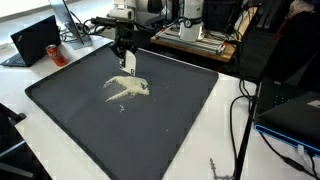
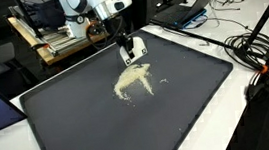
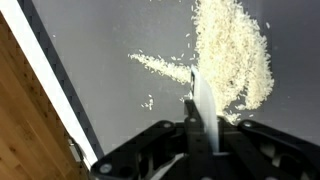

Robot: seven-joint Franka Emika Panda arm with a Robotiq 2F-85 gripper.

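Note:
A pile of pale rice-like grains [image 1: 128, 88] [image 2: 133, 80] [image 3: 235, 55] lies spread near the middle of a large black tray [image 1: 100, 130] [image 2: 188, 109]. My gripper [image 1: 126, 58] [image 2: 124, 44] [image 3: 205, 135] hangs over the pile's far edge, shut on a thin white flat card [image 1: 130, 65] [image 2: 133, 52] [image 3: 203, 100]. The card points down toward the tray. In the wrist view its blade stands edge-on between the fingers, its tip at the rim of the grains, with a thin streak of grains [image 3: 160, 68] trailing off to the left.
The table's white edge [image 3: 60, 85] meets a wooden surface [image 3: 20, 130]. A laptop [image 1: 35, 40] and a red can [image 1: 57, 52] stand beyond one corner, another laptop [image 2: 193, 8] behind. Black cables [image 1: 240, 120] [image 2: 263, 51] run beside the tray.

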